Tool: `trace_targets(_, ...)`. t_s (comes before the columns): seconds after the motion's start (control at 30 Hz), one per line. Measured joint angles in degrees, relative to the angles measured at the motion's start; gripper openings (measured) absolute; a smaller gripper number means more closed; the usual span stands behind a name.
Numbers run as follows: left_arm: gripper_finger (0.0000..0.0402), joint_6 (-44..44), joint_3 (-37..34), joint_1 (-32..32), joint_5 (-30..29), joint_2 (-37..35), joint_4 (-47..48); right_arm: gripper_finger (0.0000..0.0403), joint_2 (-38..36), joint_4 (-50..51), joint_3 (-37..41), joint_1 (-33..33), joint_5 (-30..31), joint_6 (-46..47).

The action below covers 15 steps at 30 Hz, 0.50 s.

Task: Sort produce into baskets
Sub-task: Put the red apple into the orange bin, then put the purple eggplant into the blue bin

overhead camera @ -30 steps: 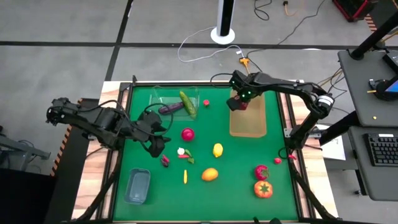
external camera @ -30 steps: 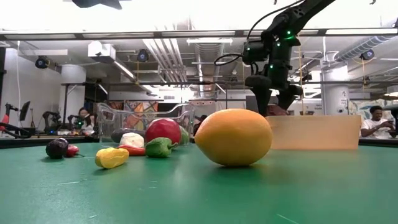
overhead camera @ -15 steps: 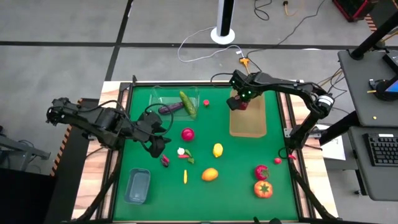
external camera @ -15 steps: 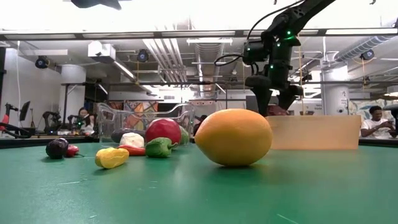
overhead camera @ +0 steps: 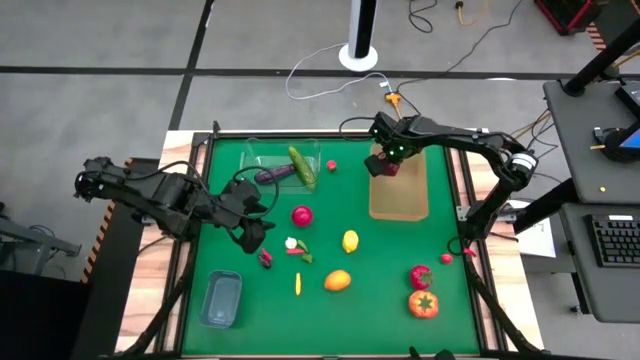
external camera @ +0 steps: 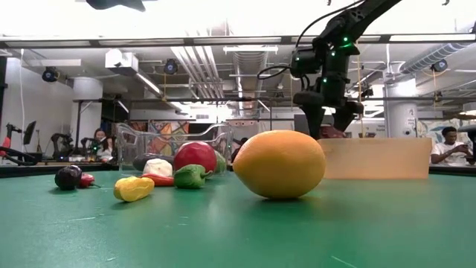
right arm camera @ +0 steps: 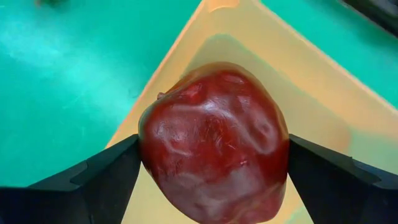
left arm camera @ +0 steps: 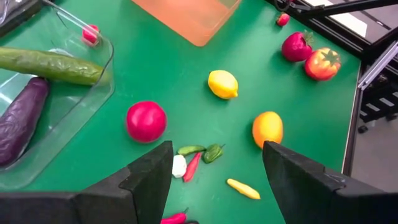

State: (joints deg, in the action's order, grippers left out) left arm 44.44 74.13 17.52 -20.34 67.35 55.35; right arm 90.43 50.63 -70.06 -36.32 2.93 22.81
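fingers of the right gripper (overhead camera: pixel 384 166) clamp a dark red fruit (right arm camera: pixel 214 142) above the plastic tray's (overhead camera: pixel 400 200) far left corner. left gripper (overhead camera: pixel 254 232) hangs with fingers apart over the green worktop (overhead camera: pixel 380 260), near scattered chillies (overhead camera: pixel 299 249), cucumber (overhead camera: pixel 301 166) and eggplant (overhead camera: pixel 274 174) in the clear tub (overhead camera: pixel 256 152).

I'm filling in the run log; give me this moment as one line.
right gripper: shut on red fruit, over plastic tray | left gripper: open, above chillies | clear tub: cucumber, eggplant
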Motion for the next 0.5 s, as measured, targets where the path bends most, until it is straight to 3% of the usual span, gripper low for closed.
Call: trace_targets(0.5, 0.0231, -1.18, 0.00, 0.00, -0.09, 0.00, 0.00, 0.0397, -0.22, 0.04, -0.04, 0.00, -2.31, -2.60)
